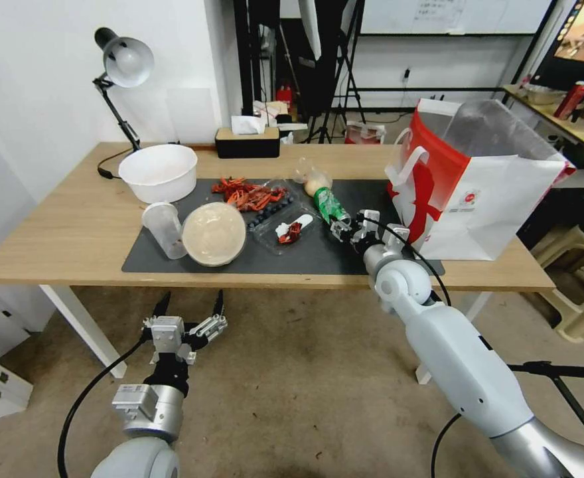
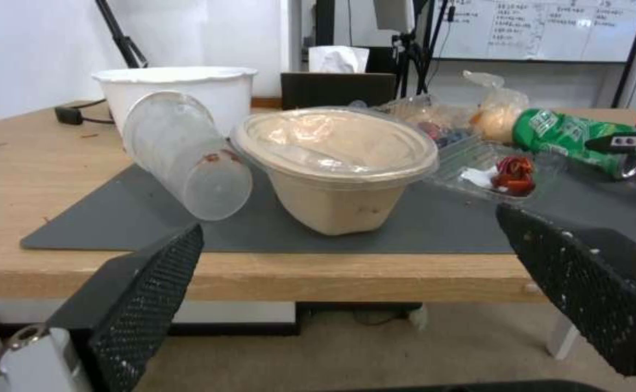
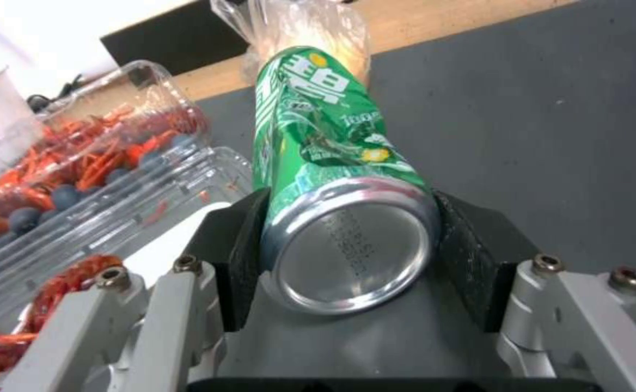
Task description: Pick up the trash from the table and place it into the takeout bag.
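While the long tabletop (image 1: 73, 226) carries everything, the red-and-white takeout bag (image 1: 478, 199) stands upright just beside the right claw (image 1: 352, 231), on its outer side. Across the dark mat (image 1: 345, 255) from that claw sit the beige lidded bowl (image 1: 214, 234) and the tipped clear cup (image 1: 162, 229). Between its pads lies the crushed green can (image 3: 332, 158), clamped at its base. In front of the tabletop's near edge and above its height, the left claw (image 1: 190, 307) hangs spread wide.

a plain white wall (image 1: 33, 79) stands behind a grey metal desk lamp (image 1: 125, 63); beige carpet floor (image 1: 292, 372) lies below it, a whiteboard (image 1: 451, 14) farther back.
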### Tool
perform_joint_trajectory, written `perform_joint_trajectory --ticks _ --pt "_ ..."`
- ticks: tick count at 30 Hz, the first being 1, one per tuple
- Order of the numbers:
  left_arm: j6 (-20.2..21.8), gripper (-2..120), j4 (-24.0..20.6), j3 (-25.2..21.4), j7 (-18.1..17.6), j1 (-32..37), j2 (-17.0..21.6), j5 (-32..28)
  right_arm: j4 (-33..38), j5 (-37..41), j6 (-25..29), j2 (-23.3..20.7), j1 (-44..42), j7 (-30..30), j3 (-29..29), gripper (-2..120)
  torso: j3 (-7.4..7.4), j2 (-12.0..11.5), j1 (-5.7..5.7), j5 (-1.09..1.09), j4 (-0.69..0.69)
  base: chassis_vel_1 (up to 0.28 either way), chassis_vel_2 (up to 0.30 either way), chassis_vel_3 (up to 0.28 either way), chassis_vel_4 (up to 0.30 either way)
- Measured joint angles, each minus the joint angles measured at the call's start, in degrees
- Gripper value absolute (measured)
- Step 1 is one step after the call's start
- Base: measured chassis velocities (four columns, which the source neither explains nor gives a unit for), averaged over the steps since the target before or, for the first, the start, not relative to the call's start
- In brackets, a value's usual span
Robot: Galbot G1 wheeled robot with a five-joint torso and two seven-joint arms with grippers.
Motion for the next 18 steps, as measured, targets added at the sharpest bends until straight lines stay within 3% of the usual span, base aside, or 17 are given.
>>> perform_joint_trajectory --ticks 4,9,13,18 --pt "-0.22 100 0.0 -0.02 -0.03 0.1 0.0 0.26 2.94 1.28 2.09 -0.51 -1.52 -2.91 1.8 52 0.0 0.0 -0.01 0.0 0.0 0.0 0.0 0.0 0.0" --pt "-0.42 100 -0.11 -0.11 -0.09 0.21 0.0 0.3 9.68 5.22 8.32 -1.66 -3.99 -12.49 6.81 52 0.0 0.01 -0.01 0.01 0.01 0.0 0.0 0.0 0.0" --pt "-0.54 100 -0.14 -0.05 -0.1 0.26 0.0 0.41 14.68 5.91 9.36 -2.31 -4.18 -13.94 11.5 52 0.0 0.01 -0.02 0.0 -0.01 0.0 0.0 0.0 0.0" --pt "-0.6 100 -0.14 0.07 -0.1 0.28 0.0 0.59 19.17 4.31 8.67 -3.62 -2.93 -10.7 16.62 52 0.0 0.01 -0.02 0.0 0.01 0.0 0.0 0.0 0.0"
